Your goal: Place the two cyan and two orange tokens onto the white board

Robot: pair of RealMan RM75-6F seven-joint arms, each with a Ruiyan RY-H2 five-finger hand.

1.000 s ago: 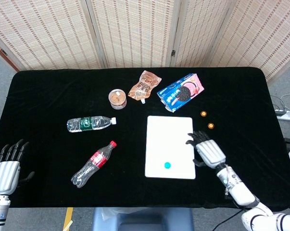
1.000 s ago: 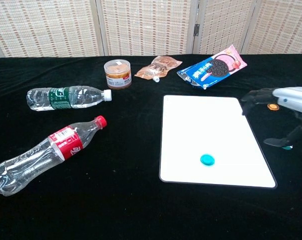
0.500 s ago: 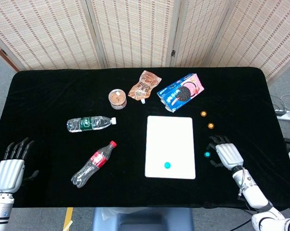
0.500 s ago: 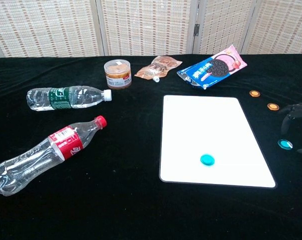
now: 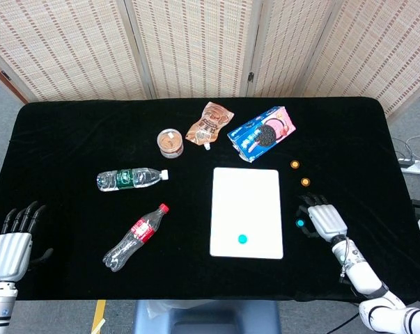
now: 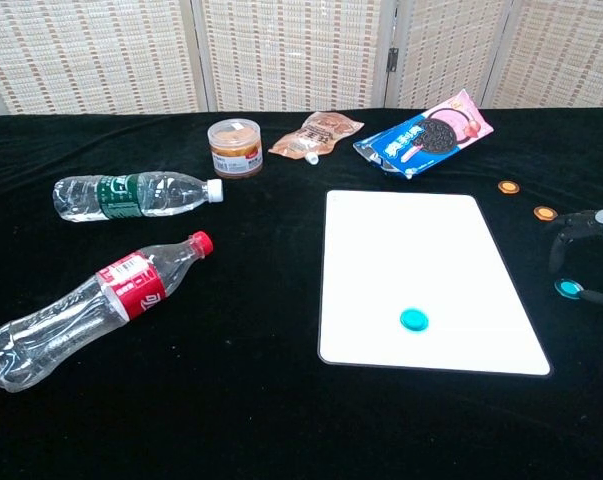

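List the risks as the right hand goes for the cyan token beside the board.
The right hand hovers at the loose cyan token, not visibly gripping it. The token lies flat on black cloth, so the fingers may slip or nudge it away. It sits near the white board edge and could slide under. The orange tokens nearby might get bumped.
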